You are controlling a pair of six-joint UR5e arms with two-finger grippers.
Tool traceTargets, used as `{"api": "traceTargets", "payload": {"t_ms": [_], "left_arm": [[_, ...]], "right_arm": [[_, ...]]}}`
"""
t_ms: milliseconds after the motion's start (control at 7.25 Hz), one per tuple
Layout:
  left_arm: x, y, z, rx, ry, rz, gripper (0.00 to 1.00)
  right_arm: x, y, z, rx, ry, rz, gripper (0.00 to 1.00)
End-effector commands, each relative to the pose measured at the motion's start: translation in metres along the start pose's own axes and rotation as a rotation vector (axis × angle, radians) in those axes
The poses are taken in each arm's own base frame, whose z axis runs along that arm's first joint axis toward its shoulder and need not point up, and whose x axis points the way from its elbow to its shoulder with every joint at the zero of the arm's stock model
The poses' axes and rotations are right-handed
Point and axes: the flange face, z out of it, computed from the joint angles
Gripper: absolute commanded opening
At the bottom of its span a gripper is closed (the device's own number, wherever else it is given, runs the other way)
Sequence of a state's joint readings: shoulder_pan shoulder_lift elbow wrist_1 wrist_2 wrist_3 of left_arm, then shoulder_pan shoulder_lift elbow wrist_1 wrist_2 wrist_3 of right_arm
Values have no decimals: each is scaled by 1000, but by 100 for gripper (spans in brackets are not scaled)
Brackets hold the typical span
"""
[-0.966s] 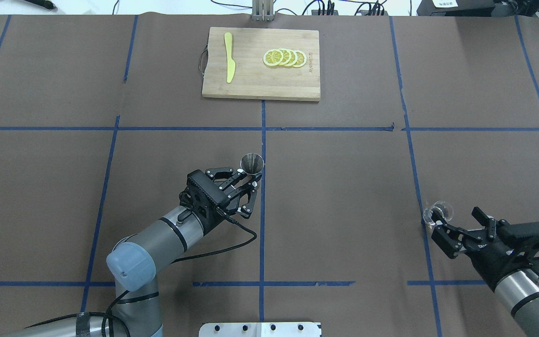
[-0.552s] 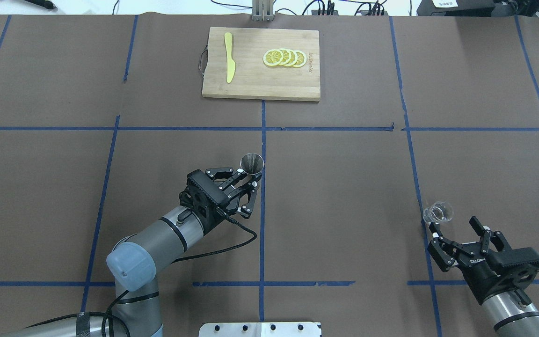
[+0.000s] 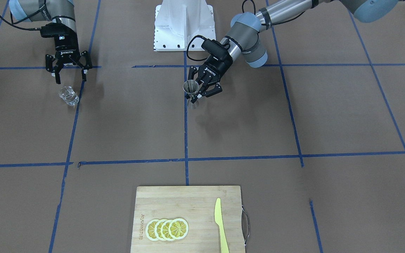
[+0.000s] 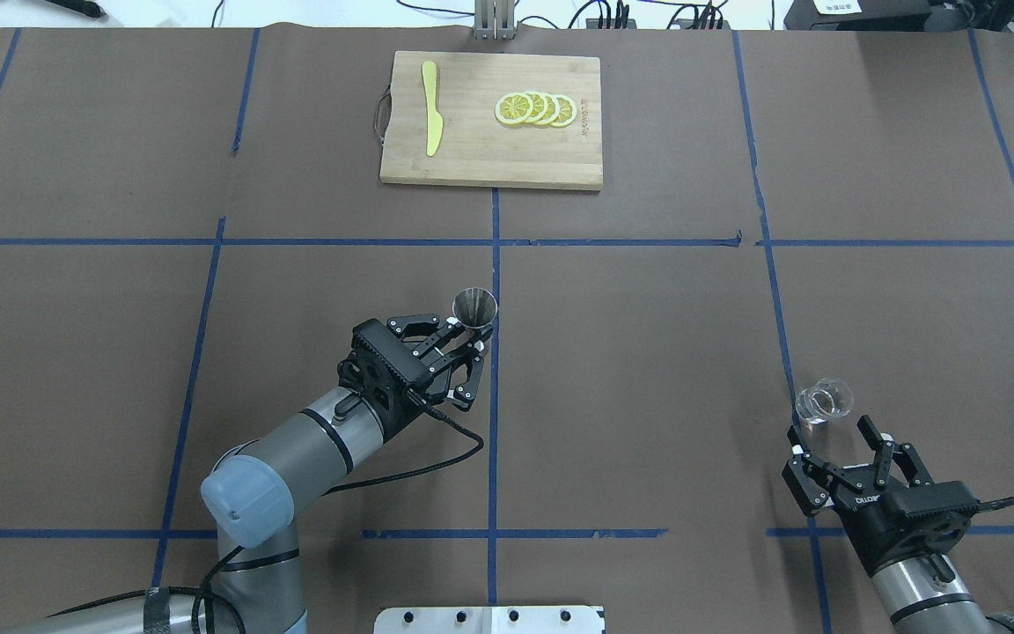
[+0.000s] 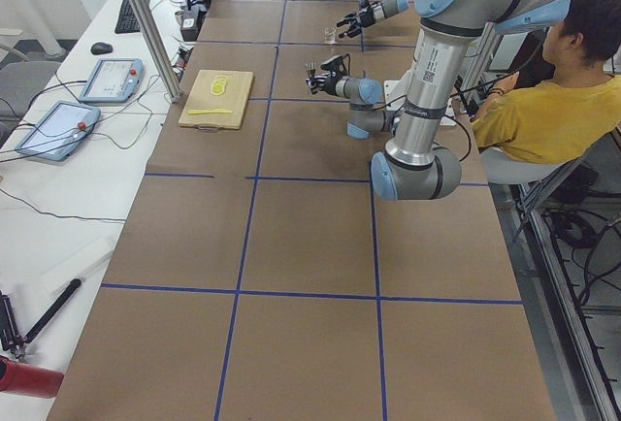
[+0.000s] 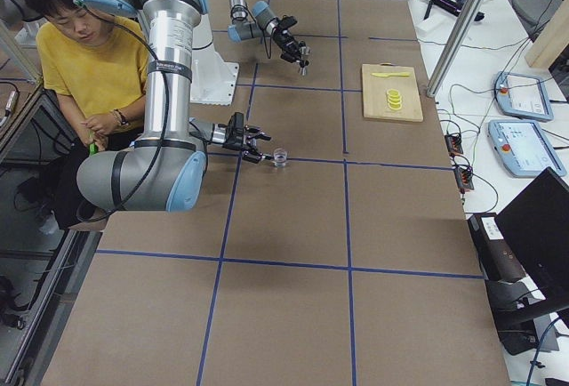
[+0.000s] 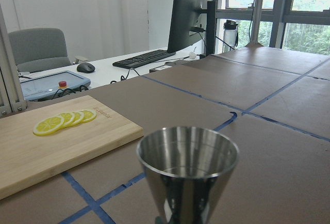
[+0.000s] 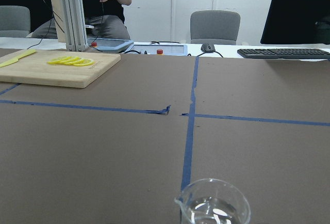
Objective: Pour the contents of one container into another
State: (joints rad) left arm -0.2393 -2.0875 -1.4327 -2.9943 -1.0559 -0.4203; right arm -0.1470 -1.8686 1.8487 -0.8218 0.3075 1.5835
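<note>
The steel jigger [image 4: 474, 307] stands upright near the middle blue line, and my left gripper [image 4: 473, 338] is shut on its narrow waist. In the left wrist view the jigger [image 7: 188, 166] fills the foreground with its mouth up. The small clear glass cup [image 4: 824, 401] sits on the table at the right, with a little clear liquid in it [image 8: 214, 203]. My right gripper [image 4: 831, 433] is open just behind the cup, on the robot's side, not touching it. In the front view the right gripper [image 3: 70, 80] hangs above the cup [image 3: 69, 95], and the jigger [image 3: 190, 88] sits in the left gripper [image 3: 196, 94].
A wooden cutting board [image 4: 489, 163] lies at the far middle with lemon slices [image 4: 535, 108] and a yellow knife [image 4: 430, 106]. A seated person in yellow [image 5: 543, 101] is beside the robot base. Blue tape lines cross the brown table.
My right gripper has stayed open and pulled back toward the robot, and the cup stays on the table. The left arm and the jigger have not moved.
</note>
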Motion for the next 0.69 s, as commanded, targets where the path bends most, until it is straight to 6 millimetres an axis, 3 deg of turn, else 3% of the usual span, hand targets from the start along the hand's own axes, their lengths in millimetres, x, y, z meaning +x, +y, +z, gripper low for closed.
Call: {"api": "traceTargets", "payload": {"t_ms": [0,552], "left_arm": [[0,0,0,2,-3,0,0],[0,-1,0,3,-3,-1,0]], "right_arm": [[-1,2,3,0,4,2,91],[4,-3,11,0,24,7,91]]}}
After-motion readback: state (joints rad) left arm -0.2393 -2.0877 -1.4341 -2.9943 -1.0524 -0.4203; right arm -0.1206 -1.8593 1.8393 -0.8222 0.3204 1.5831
